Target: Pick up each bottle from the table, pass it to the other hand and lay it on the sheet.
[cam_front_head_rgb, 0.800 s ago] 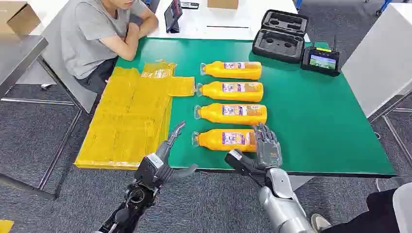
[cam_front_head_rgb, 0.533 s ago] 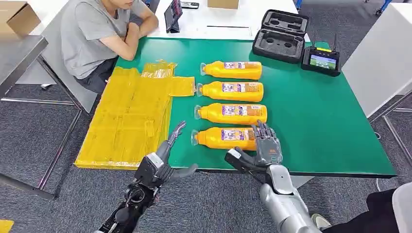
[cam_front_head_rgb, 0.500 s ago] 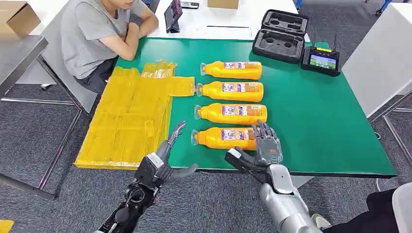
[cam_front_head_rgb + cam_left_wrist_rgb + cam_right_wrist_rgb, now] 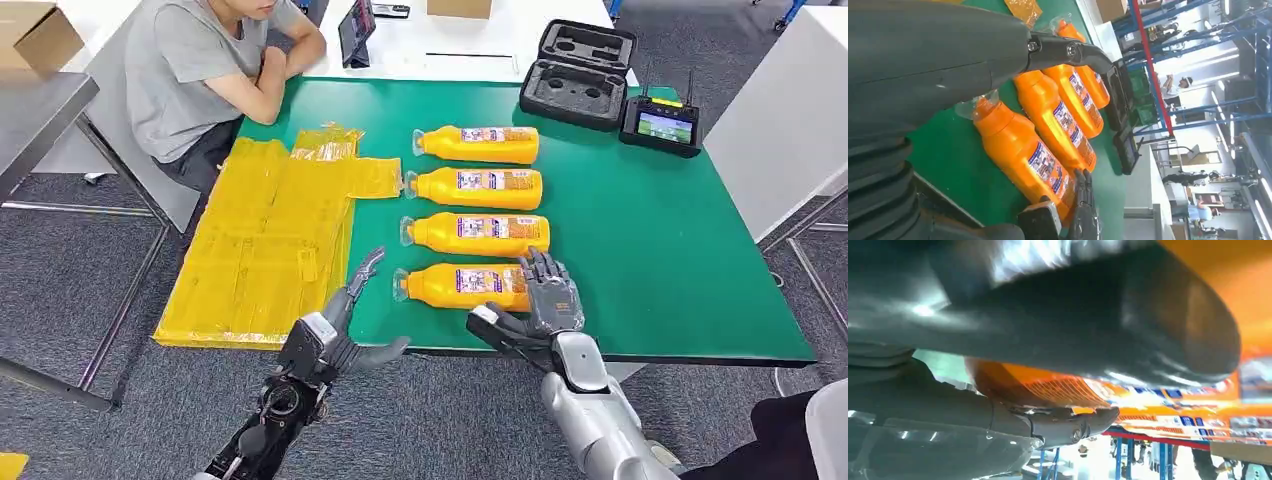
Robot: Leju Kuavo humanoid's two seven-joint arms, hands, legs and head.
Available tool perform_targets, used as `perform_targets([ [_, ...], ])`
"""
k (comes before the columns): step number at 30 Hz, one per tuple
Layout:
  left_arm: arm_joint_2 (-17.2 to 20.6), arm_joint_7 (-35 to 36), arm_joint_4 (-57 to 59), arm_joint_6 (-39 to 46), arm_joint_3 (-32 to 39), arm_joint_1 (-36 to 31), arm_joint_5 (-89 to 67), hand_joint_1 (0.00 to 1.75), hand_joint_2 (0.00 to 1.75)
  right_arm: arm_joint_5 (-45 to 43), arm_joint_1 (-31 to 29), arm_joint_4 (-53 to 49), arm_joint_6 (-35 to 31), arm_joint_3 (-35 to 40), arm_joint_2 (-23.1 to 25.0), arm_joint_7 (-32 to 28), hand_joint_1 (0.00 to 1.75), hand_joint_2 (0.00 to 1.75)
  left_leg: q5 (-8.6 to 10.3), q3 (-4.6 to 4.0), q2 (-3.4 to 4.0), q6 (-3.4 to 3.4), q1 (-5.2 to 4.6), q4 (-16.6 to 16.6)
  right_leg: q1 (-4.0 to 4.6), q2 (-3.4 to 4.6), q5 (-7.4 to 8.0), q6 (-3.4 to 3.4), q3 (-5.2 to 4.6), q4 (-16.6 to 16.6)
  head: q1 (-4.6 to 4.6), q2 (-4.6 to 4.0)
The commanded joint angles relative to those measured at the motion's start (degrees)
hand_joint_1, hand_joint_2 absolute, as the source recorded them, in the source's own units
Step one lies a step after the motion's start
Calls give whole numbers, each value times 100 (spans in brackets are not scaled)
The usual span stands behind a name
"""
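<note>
Four orange bottles lie side by side on the green table (image 4: 650, 250). The nearest bottle (image 4: 460, 285) has my right hand (image 4: 545, 300) at its base end, fingers spread over the top and thumb stretched out along the table's front edge, not closed around it. In the right wrist view the orange bottle (image 4: 1048, 385) sits close between thumb and fingers. My left hand (image 4: 335, 325) is open at the front edge, between the yellow sheet (image 4: 265, 240) and the bottle's cap. The left wrist view shows the nearest bottle (image 4: 1023, 155) and my right hand (image 4: 1083, 210) at its far end.
Three more bottles (image 4: 480, 233) (image 4: 480, 187) (image 4: 480, 144) lie farther back. A black case (image 4: 578, 73) and a controller with a screen (image 4: 660, 125) stand at the far right corner. A person (image 4: 190, 70) sits at the far left, beside the sheet.
My right hand has crept slightly to the right along the nearest bottle's base end. The left hand and the bottles have hardly moved.
</note>
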Motion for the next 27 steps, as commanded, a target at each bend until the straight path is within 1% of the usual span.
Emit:
perform_targets([
  [1, 93, 0, 320, -24, -117, -240, 26, 0, 175, -72, -380, 477, 195, 71, -169, -126, 0, 0, -4, 7, 7, -6, 1, 4, 2, 4, -2, -8, 6, 4, 0, -2],
  [13, 87, 0, 281, -72, -99, -253, 71, 0, 175, 10, -371, 538, 257, 173, -218, -230, 0, 0, -8, 13, 7, -7, 2, 7, 3, 3, -6, -9, 11, 6, 0, 0],
  [22, 122, 0, 152, -31, -55, -154, 84, 0, 175, 87, -495, 615, 397, 264, -266, -263, 0, 0, -6, 13, 9, -7, 2, 3, 3, 6, -3, -9, 9, 3, -2, 0],
  [25, 117, 0, 90, -26, -36, -112, 75, 0, 175, 19, -550, 664, 496, 253, -268, -409, 0, 0, -6, 12, 12, -7, 2, 4, 3, 8, -1, -6, 9, 4, 0, 0],
  [26, 109, 0, 85, -27, -34, -110, 72, 0, 175, 3, -547, 675, 524, 243, -268, -419, 0, 175, -5, 10, 9, -6, 1, 3, 2, 6, -1, -5, 7, 3, 0, 0],
  [27, 106, 0, 83, -30, -37, -108, 68, 0, 175, -9, -538, 682, 541, 238, -267, -438, 0, 175, -3, 8, 7, -4, 1, 1, 1, 4, 1, -3, 6, 1, 0, 0],
])
